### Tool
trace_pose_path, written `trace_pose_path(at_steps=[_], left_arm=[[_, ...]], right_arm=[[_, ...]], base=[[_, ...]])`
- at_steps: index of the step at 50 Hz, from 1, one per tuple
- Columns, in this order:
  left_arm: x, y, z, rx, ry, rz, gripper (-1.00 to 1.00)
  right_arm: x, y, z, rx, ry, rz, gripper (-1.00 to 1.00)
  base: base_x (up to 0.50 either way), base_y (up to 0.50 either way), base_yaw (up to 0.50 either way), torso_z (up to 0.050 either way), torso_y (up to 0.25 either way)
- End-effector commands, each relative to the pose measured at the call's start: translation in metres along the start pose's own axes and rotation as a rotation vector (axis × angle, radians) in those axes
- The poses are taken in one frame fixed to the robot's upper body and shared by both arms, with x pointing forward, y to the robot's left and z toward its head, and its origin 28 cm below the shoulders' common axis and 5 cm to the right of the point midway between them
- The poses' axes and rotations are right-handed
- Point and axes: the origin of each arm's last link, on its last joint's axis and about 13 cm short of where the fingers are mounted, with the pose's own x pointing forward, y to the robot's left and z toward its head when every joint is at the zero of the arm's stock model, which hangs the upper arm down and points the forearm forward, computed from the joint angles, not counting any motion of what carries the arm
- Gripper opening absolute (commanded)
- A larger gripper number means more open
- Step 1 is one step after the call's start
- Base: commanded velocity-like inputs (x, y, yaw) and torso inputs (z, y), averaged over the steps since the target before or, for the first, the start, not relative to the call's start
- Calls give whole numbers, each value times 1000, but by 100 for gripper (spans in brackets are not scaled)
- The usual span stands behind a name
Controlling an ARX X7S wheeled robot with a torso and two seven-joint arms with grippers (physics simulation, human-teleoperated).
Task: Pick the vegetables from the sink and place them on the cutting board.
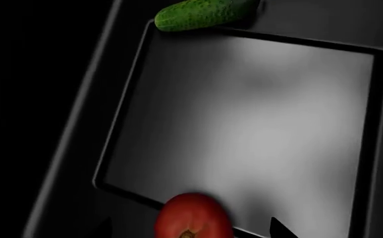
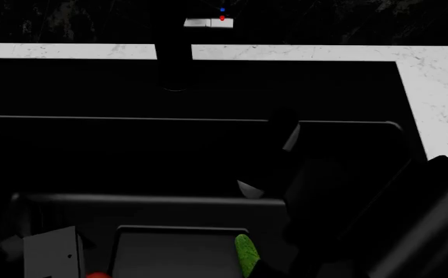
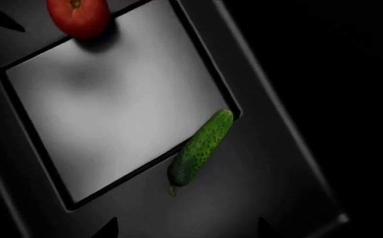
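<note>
Tomato (image 1: 192, 217) and cucumber (image 3: 200, 147) lie on sink (image 1: 244, 124) floor at opposite edges of recessed panel. Left hand (image 1: 191, 230) hovers spread above tomato, right hand (image 3: 185, 229) spread above cucumber, likely poised for pickup. Cutting board unseen.

Matte black arms (image 2: 409, 231), with a grey boxy left wrist (image 2: 51, 253).

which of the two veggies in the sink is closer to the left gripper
The round glossy red tomato: it sits between the left gripper's fingertips in the left wrist view. The bumpy dark-green cucumber lies across the sink floor.
</note>
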Motion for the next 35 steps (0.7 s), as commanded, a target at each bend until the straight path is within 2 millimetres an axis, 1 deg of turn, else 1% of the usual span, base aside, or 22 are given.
trace_pose_path(at_steps=[1, 5, 22, 35], left_arm=[[18, 0, 1, 13, -9, -14, 100], [20, -2, 2, 13, -11, -22, 100], [29, -10, -11, 5, 27, -34, 100], [31, -8, -20, 6, 60, -3, 100]], right_arm=[[2, 2, 3, -9, -18, -6, 100], [3, 2, 1, -9, -14, -4, 100], [5, 3, 0, -5, -21, -2, 100], [6, 4, -2, 2, -27, 6, 100]], base=[[0, 0, 0, 0, 0], [0, 0, 0, 0, 0], [0, 0, 0, 0, 0], [0, 0, 0, 0, 0]])
